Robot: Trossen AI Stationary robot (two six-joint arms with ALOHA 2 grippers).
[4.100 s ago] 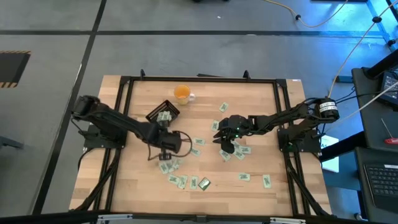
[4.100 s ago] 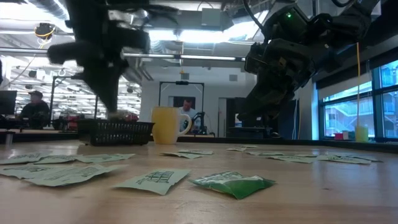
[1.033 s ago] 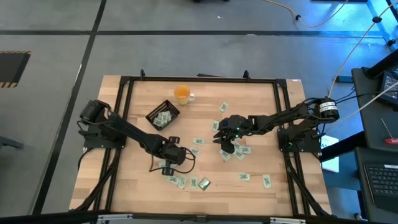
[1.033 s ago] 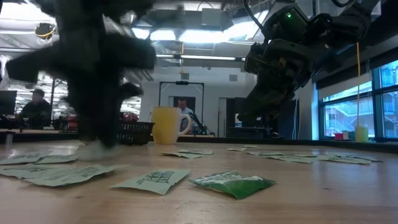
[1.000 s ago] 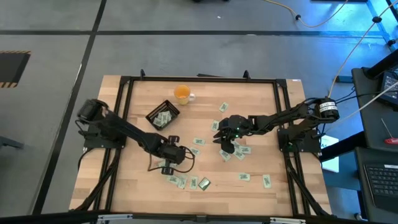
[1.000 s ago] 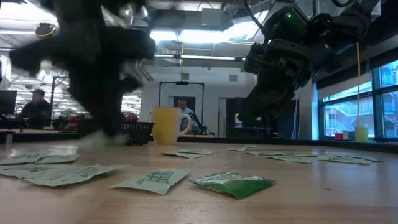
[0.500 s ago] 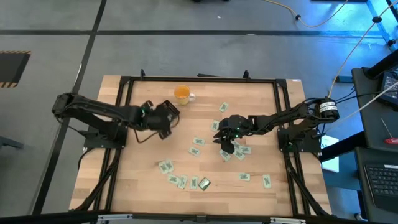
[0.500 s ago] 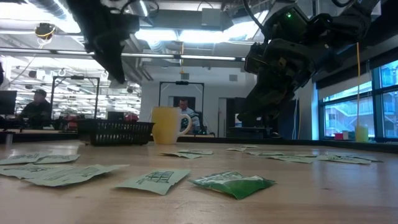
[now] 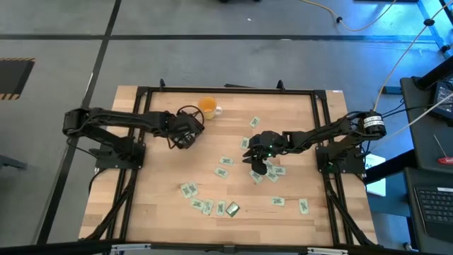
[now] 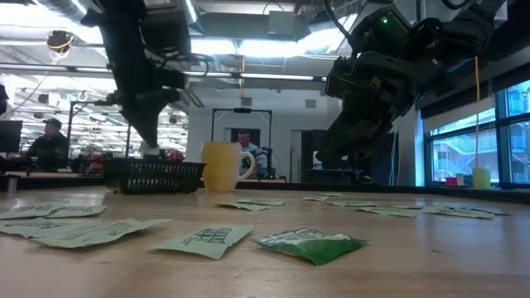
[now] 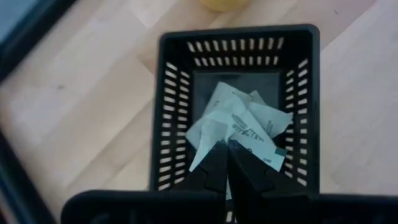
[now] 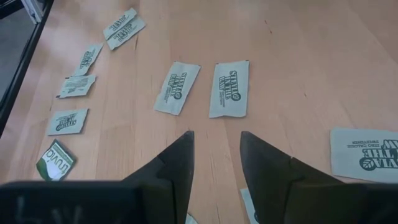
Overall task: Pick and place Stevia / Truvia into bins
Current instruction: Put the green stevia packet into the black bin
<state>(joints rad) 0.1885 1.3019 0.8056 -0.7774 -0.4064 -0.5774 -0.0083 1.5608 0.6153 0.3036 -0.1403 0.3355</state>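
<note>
the black tray (image 11: pixel 239 37) sits on the far left part of the wooden table (image 9: pixel 233 152), just left of the orange cup (image 9: pixel 207 106). its slotted walls enclose several crumpled pale sachets (image 11: pixel 239 127), piled loosely on the tray floor. in the low view the tray (image 10: pixel 154 176) stands just left of the cup (image 10: pixel 222 165), which shows a white handle; what the cup holds cannot be told.

the left gripper (image 9: pixel 185 132) hangs over the tray, its arm reaching in from the left table edge. in the left wrist view its fingers (image 11: pixel 214 165) are pressed together, pointing down into the tray above the pile. a sachet edge shows beside the tips; whether it is pinched between them cannot be told.

loose stevia sachets (image 9: pixel 224 162) lie scattered across the middle and near part of the table, one group near the near-left centre (image 9: pixel 190 190) and others to the right (image 9: pixel 303 207). a darker green packet (image 10: pixel 308 243) lies nearest in the low view.

the right gripper (image 9: pixel 256 160) sits above the table centre, its arm stretched in from the right edge. its jaws stand partly open and hold nothing, with two sachets (image 12: pixel 229 89) lying flat on the wood beyond the fingertips.
</note>
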